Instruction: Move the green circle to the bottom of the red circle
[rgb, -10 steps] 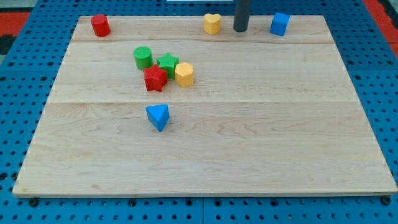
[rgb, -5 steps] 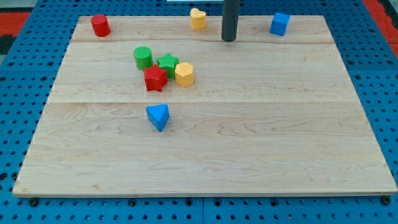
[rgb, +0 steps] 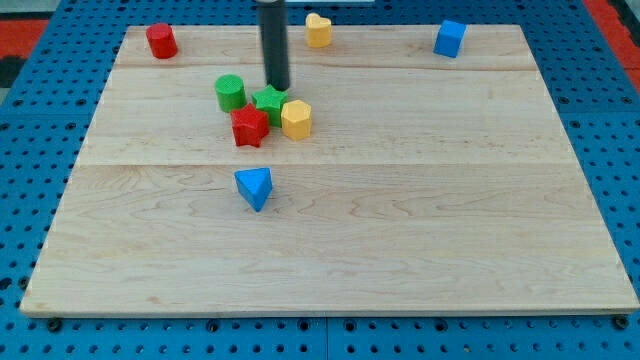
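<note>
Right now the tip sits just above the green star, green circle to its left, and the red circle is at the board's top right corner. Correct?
One thing is off: the red circle is at the board's top left corner, not the top right, as the camera view shows. The rest holds: my tip sits just above the green star, with the green circle to its left.
</note>
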